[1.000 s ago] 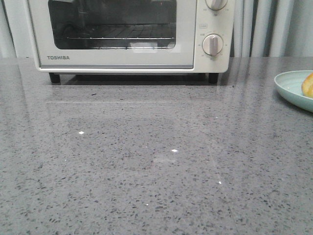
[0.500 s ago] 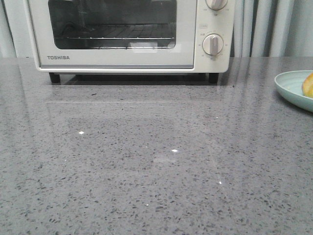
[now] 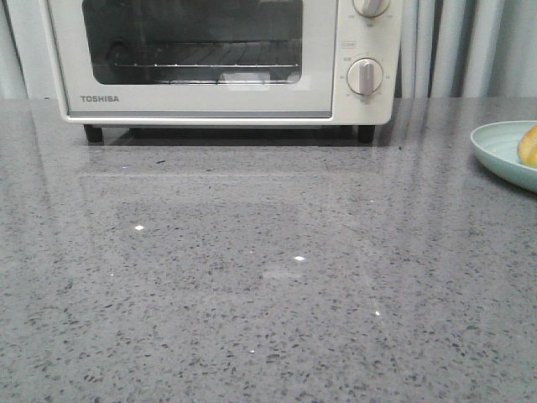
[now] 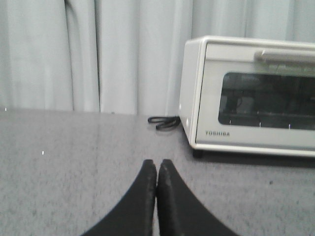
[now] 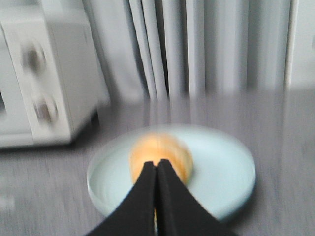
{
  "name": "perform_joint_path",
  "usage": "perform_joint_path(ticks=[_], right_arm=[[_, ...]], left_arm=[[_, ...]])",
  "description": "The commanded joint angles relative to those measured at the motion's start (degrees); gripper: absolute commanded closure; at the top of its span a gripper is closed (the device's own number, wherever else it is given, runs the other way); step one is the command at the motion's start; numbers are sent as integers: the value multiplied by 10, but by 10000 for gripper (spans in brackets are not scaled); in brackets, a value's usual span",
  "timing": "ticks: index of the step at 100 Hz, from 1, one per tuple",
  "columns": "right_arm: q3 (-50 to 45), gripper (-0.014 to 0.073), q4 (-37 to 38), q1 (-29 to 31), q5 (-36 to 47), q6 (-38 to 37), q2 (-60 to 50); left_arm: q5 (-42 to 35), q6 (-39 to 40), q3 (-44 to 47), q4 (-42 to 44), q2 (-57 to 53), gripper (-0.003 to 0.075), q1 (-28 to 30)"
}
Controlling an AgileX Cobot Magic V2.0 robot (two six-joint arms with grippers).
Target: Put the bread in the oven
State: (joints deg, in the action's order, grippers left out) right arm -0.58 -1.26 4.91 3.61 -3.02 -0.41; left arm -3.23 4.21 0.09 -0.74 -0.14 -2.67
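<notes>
The cream-white Toshiba oven [image 3: 218,59] stands at the back of the grey table with its glass door closed; it also shows in the left wrist view [image 4: 251,93] and in the right wrist view [image 5: 39,83]. The golden-yellow bread [image 5: 160,152] lies on a pale blue plate [image 5: 221,172]; in the front view only its edge [image 3: 529,144] shows at the far right. My right gripper [image 5: 158,162] is shut and empty, in front of the bread. My left gripper [image 4: 157,163] is shut and empty over the table left of the oven. Neither gripper shows in the front view.
The pale blue plate [image 3: 499,147] sits at the table's right edge. A black cord [image 4: 165,122] lies behind the oven's left side. Grey curtains [image 4: 98,54] hang behind the table.
</notes>
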Motion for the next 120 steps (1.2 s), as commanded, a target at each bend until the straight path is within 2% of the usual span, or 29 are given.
perform_joint_path(ticks=[1, 19, 38, 42, 47, 55, 67, 85, 104, 120], right_arm=[[-15, 664, -2, 2, 137, 2, -12], [-15, 664, -2, 2, 238, 2, -12], [-15, 663, -2, 2, 239, 1, -12], [-13, 663, -2, 2, 239, -25, -12], [-8, 663, -2, 2, 232, -99, -11], [10, 662, -2, 2, 152, -166, -11], [43, 662, -2, 1, 61, -167, -11], [96, 662, -2, 1, -18, -167, -11], [167, 662, -2, 1, -172, -167, 8], [219, 662, -2, 1, -243, -148, 39]], left_arm=[[-78, 4, 13, -7, -14, 741, 1], [-127, 48, 12, -33, -14, 742, 1], [-136, 103, 4, -33, -14, 742, 1], [-139, 114, -2, -33, -14, 742, 1], [-138, 117, -15, -30, -14, 742, 1], [-136, 117, -37, -19, -14, 742, 1], [-124, 125, -81, 2, -14, 741, 1], [-29, 133, -171, 3, 23, 742, -22], [8, 133, -241, 11, 100, 741, -84], [-9, 133, -273, 46, 171, 742, -157]])
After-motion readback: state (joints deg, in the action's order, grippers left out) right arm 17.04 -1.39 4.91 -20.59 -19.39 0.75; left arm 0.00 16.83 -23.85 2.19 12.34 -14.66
